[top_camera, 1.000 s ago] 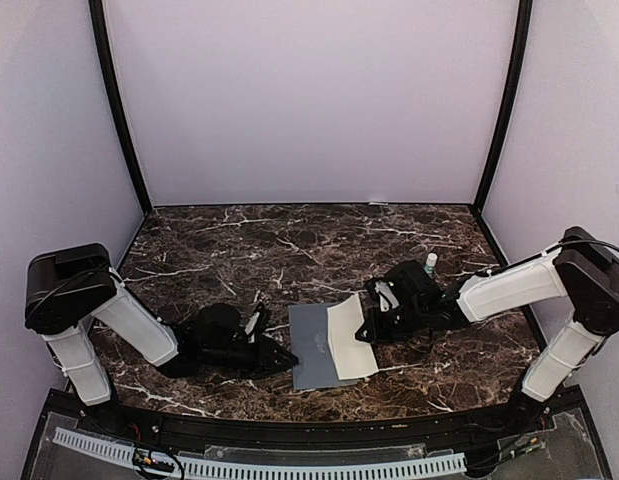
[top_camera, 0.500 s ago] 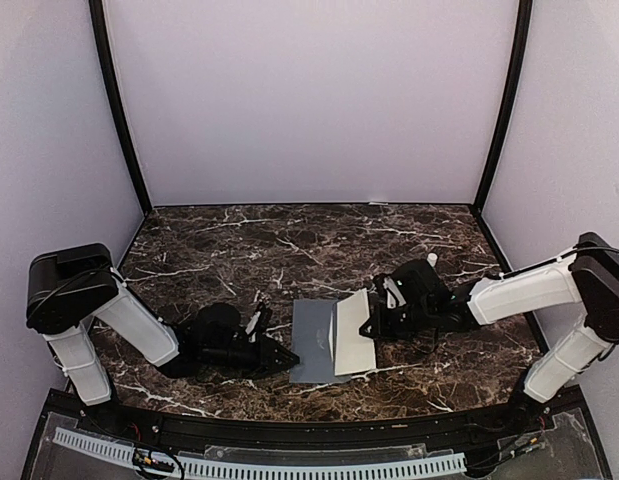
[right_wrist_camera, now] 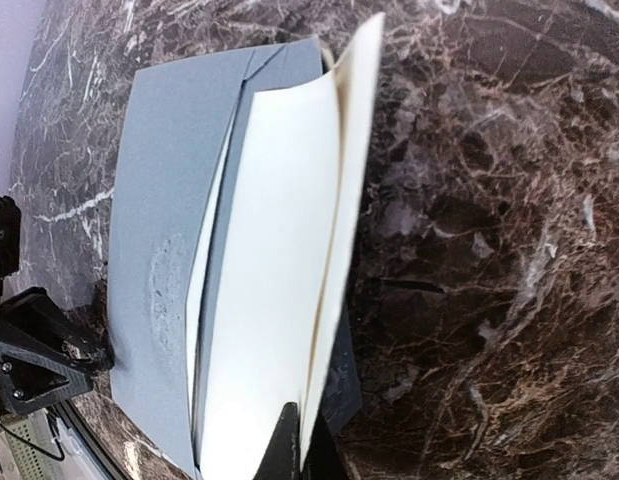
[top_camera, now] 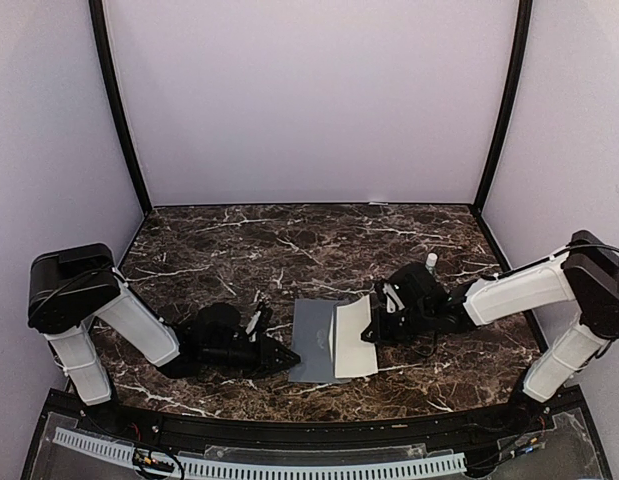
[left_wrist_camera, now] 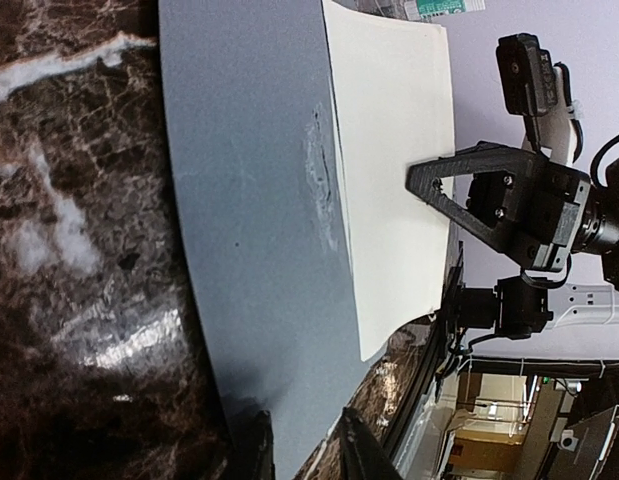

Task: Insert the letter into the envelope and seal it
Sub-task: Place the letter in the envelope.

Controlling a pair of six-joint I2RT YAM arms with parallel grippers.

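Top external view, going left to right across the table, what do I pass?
left arm → the envelope → the letter → right arm

I can read no words, numbers or brand marks anywhere. Past the far edge of the envelope (left_wrist_camera: 249,250), my left wrist view catches a green-and-white label (left_wrist_camera: 444,6), its print too small to read.
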